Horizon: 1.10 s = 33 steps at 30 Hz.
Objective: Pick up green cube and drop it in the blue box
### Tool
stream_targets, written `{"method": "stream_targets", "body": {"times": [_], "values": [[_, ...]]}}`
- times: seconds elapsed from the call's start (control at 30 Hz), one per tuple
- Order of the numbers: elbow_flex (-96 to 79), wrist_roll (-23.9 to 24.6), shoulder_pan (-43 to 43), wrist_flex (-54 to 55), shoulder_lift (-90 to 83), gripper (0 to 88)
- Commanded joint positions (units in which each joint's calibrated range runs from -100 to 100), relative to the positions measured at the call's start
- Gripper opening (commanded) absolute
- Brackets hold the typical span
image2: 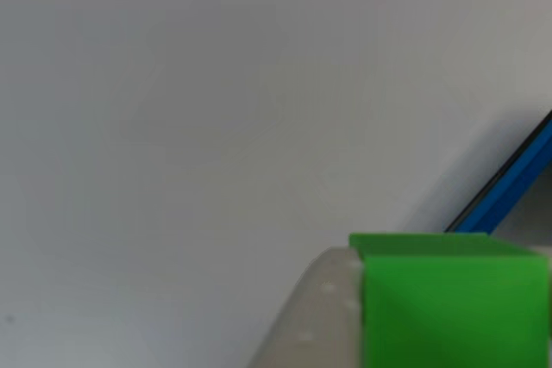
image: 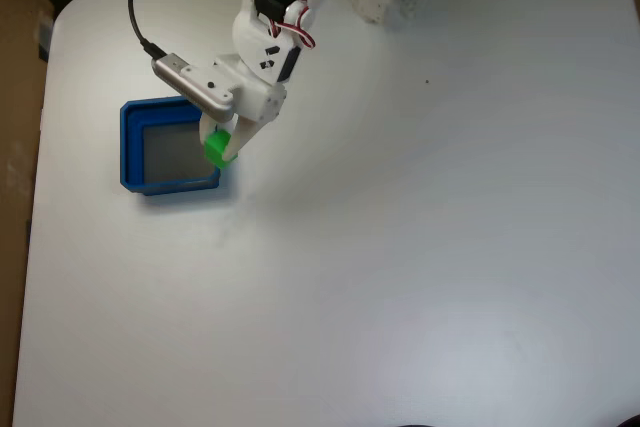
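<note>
Green cube sits pinched in our fingers above the right wall of the blue box, off the white tabletop, so we judge the pickup done and only the drop left.

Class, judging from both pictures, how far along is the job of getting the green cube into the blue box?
Done: the small bright green cube is lifted in the white two-finger gripper. In hand: it hangs at the right wall of the shallow square blue plastic tray. Left: centre it and release.
</note>
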<state>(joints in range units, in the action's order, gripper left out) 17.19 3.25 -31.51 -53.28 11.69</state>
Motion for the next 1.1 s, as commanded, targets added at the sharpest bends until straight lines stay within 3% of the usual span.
{"method": "stream_targets", "body": {"times": [0.0,0.43,1.07], "values": [[2.59,0.1,-4.19,0.17,-4.13,1.5],[2.59,-0.15,-12.93,0.25,-2.04,1.5],[3.14,0.15,-12.64,1.24,5.65,1.5]]}}
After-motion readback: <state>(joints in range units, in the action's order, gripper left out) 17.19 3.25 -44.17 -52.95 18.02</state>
